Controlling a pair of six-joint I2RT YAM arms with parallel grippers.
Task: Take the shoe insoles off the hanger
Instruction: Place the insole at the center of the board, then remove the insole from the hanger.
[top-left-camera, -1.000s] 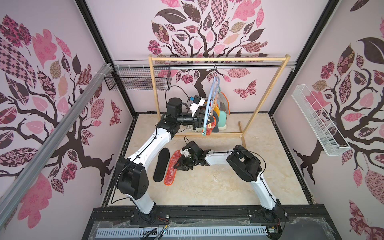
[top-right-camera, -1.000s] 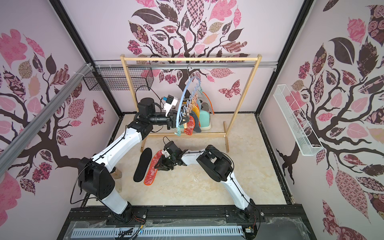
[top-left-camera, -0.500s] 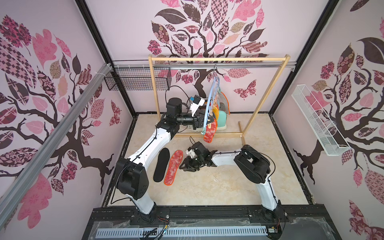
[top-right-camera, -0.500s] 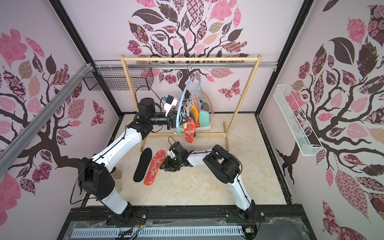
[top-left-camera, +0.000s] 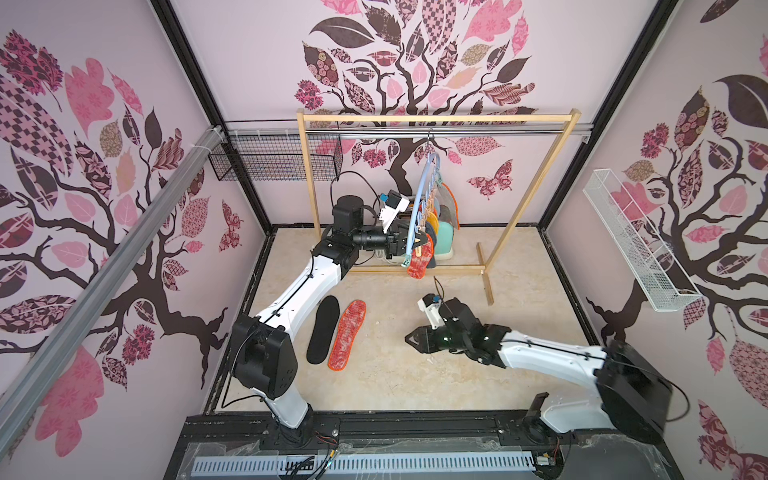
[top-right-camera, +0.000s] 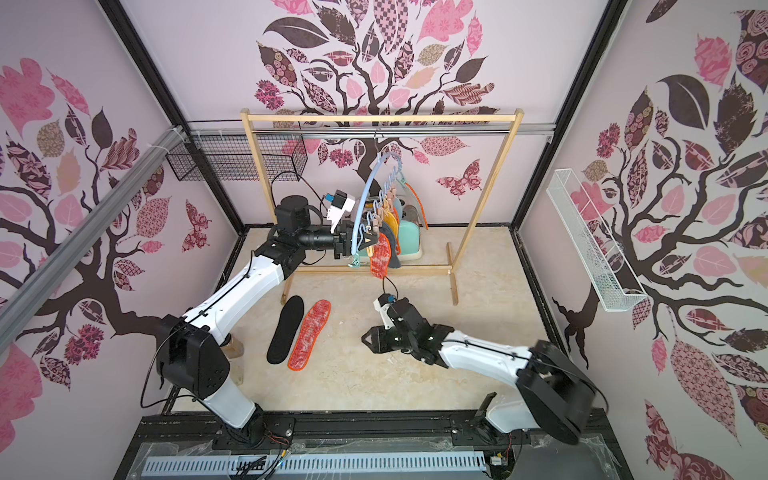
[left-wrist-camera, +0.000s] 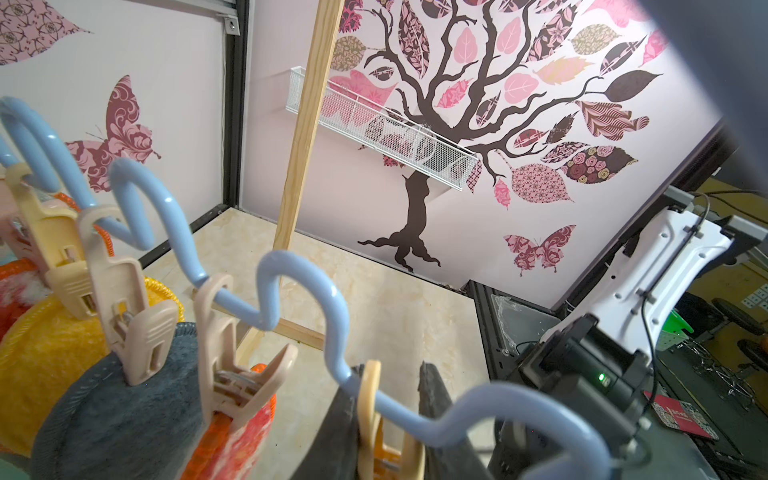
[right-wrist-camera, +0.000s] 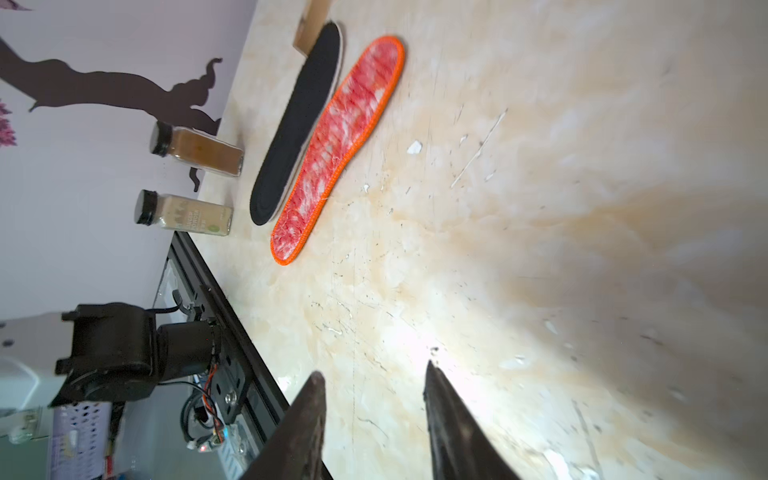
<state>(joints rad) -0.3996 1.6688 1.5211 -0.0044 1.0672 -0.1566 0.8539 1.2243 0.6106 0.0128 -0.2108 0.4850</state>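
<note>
red insole (top-left-camera: 347, 334) edge against black insole (top-left-camera: 323, 329), open floor (top-left-camera: 395, 374) around right jaws

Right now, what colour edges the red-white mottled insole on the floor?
Orange edging; right wrist view shows it best.

You have two pads on the floor, left of centre in both top views: one black insole (top-left-camera: 323, 330), one red-white insole (top-left-camera: 347, 334). You also get two spice jars (right-wrist-camera: 197, 151), one blue hanger (left-wrist-camera: 266, 299) and at least four beige clothespins (left-wrist-camera: 141, 332).

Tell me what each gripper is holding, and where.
Left gripper pinches a beige clothespin on the pale blue plastic hanger's wavy lower bar. Right gripper is open, holding nothing.
</note>
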